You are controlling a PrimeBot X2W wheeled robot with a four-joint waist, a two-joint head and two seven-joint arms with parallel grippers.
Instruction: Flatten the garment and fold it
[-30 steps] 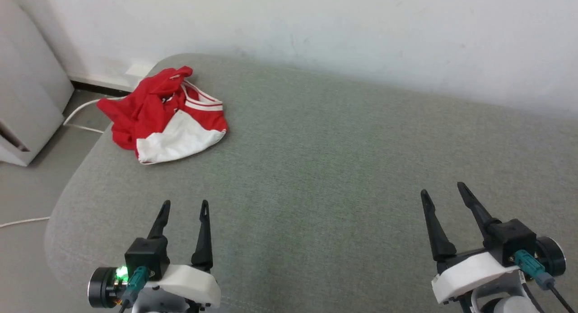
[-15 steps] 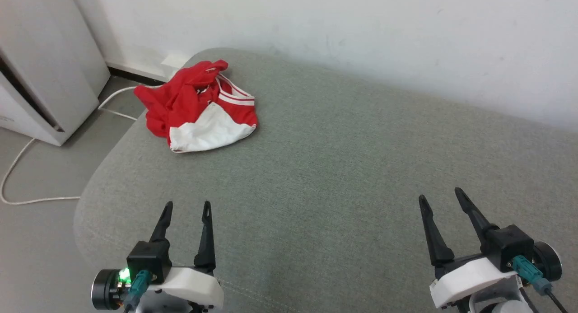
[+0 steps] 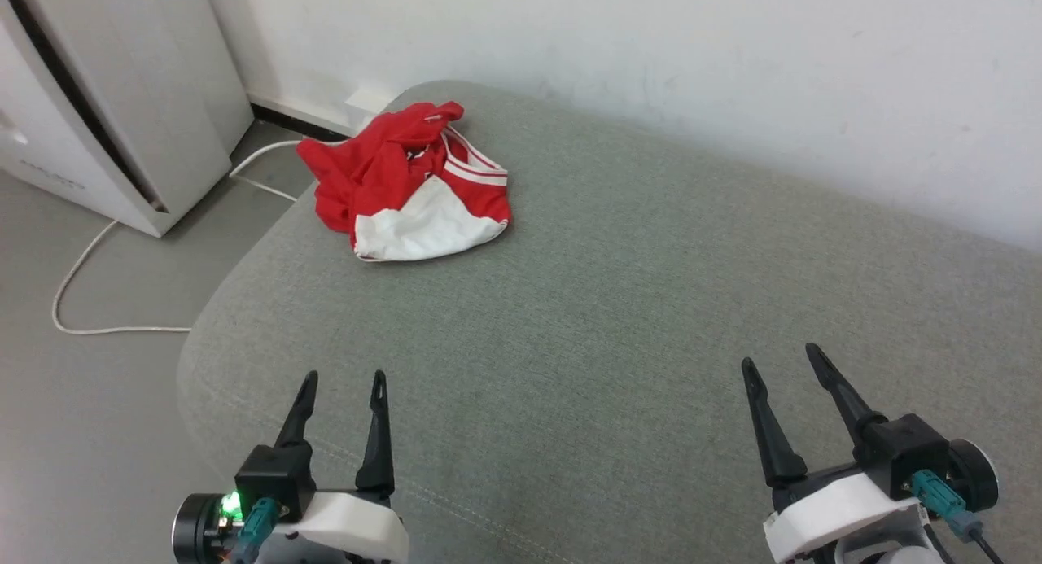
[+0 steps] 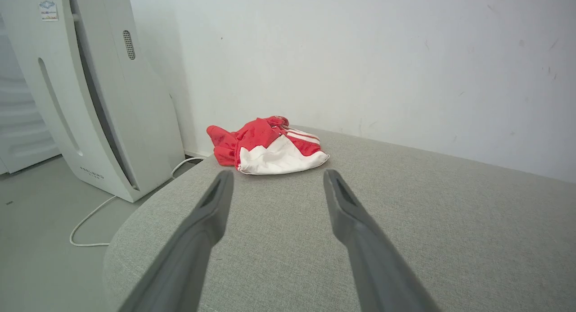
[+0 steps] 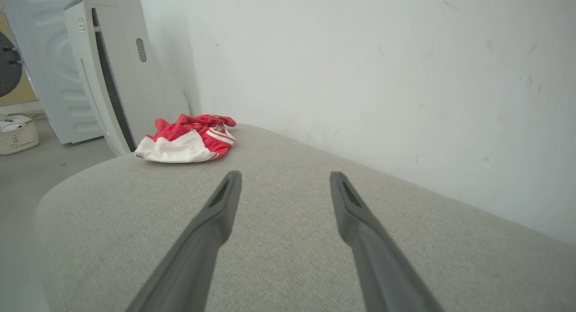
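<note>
The garment (image 3: 407,185) is a red jersey with a white panel and striped trim, crumpled in a heap at the far left corner of the grey cushioned surface (image 3: 610,303). It also lies ahead in the left wrist view (image 4: 267,145) and far left in the right wrist view (image 5: 186,138). My left gripper (image 3: 342,378) hovers open over the near left of the surface, well short of the jersey. My right gripper (image 3: 781,359) hangs open at the near right, nothing between its fingers.
A white appliance (image 3: 122,100) stands on the floor left of the surface, with a white cable (image 3: 81,287) trailing across the floor. A white wall (image 3: 651,59) runs behind. A small basket (image 5: 18,136) sits on the floor far left.
The head camera has turned left, so the whole scene shifted right in view and the appliance came further in. Both grippers stay open and apart from the jersey.
</note>
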